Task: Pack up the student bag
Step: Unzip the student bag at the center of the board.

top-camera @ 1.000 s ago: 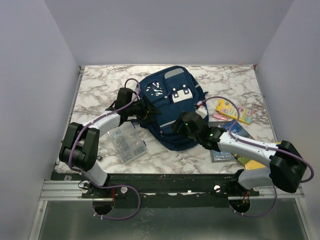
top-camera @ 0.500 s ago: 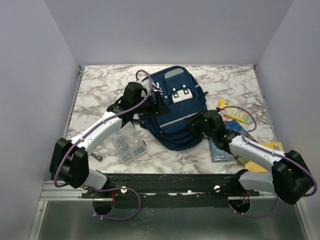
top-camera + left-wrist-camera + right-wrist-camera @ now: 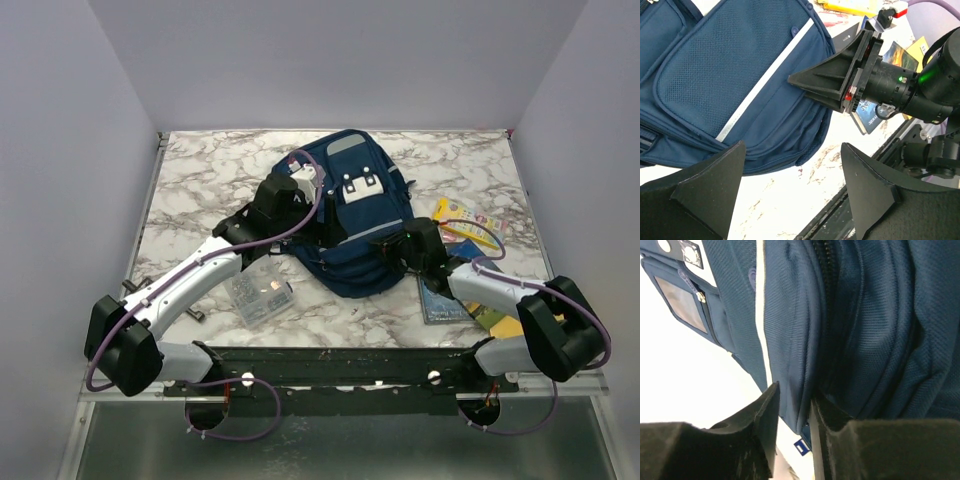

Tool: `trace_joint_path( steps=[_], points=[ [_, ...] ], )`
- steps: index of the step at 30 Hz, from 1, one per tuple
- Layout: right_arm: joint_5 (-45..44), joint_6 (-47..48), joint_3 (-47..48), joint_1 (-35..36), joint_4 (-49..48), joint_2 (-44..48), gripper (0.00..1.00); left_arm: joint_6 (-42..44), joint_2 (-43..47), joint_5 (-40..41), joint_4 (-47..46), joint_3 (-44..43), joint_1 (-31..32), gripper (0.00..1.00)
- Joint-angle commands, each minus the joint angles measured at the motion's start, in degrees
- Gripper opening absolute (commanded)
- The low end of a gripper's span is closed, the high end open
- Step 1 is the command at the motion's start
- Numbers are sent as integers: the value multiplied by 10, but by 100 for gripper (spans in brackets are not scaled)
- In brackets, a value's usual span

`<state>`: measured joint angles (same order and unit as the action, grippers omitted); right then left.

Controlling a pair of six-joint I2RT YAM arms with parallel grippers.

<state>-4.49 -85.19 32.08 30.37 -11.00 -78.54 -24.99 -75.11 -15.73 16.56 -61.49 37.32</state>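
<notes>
The navy student bag (image 3: 355,215) lies in the middle of the table, front pockets up. My left gripper (image 3: 318,222) hovers over its left side, open and empty. In the left wrist view its fingers (image 3: 710,192) frame the bag's lower edge (image 3: 740,85) and the bare table, with my right gripper (image 3: 840,82) at the bag's right edge. My right gripper (image 3: 396,245) is shut on a fold of bag fabric (image 3: 790,340) beside a zipper. In the right wrist view its jaws (image 3: 792,415) stand narrow with the fold between them.
A clear plastic box (image 3: 258,290) lies left of the bag, near the front. Colourful books (image 3: 470,222) and a dark book (image 3: 445,300) lie to the right. The table's front rail (image 3: 330,360) is close behind both arms.
My left arm has risen over the bag. My right gripper has shifted right to the bag's lower right edge. The bag has hardly changed.
</notes>
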Motion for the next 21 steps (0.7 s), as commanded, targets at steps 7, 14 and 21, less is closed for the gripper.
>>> trace_joint_path(
  steps=[7, 14, 21],
  points=[
    [3, -8, 54, -19, 31, 41, 1, 130, -4, 17, 64, -43, 8, 95],
    [157, -19, 83, -87, 26, 37, 1, 197, 1, 34, 73, -5, 10, 98],
    [244, -13, 117, -116, 39, 8, 1, 202, -35, 16, -13, 52, 14, 89]
  ],
)
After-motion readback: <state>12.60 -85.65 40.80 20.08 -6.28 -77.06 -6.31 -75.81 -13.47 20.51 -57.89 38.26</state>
